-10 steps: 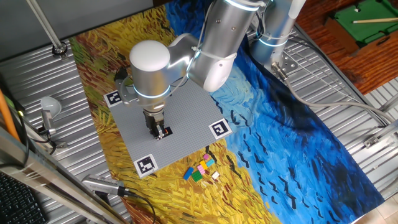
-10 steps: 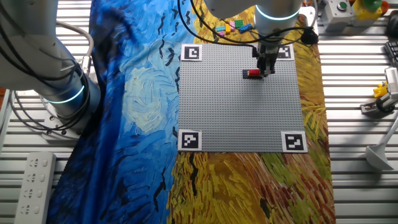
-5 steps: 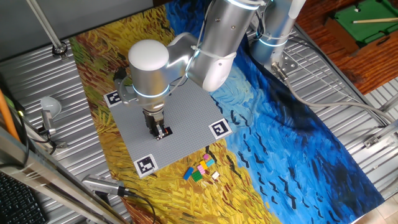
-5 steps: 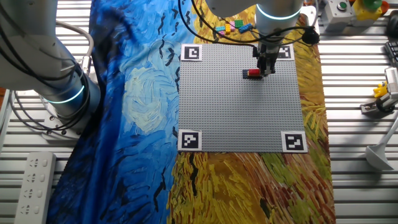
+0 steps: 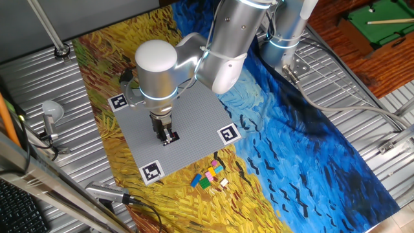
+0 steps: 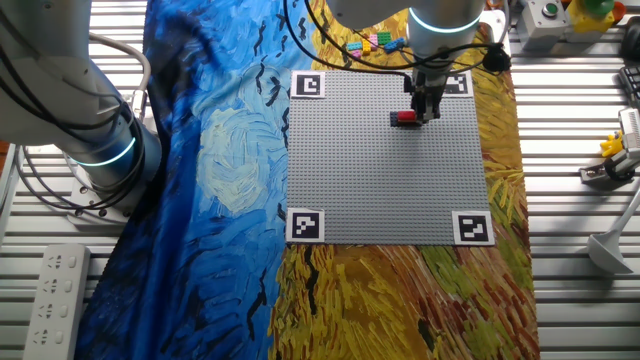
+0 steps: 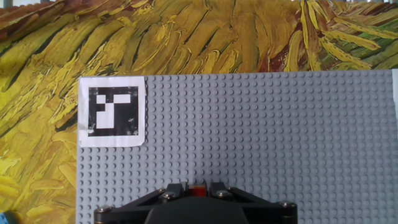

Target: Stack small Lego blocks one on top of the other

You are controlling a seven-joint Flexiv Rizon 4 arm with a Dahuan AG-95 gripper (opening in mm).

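Grey studded baseplate (image 6: 385, 190) on painted cloth, gripper (image 6: 428, 112) fingers clamped on red block (image 6: 404, 118), loose bricks (image 5: 208, 176) nearby

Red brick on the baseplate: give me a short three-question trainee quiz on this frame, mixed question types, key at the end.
1. True or false: the red brick sits on the grey baseplate.
2. Where is the heap of loose bricks? A) on the painted cloth, off the baseplate; B) in the middle of the baseplate; C) on a square marker.
3. Fill in: in the hand view, a small ___ piece shows between the fingers of the gripper.

Key: 1 true. 2 A. 3 red. The fingers actually clamp it.
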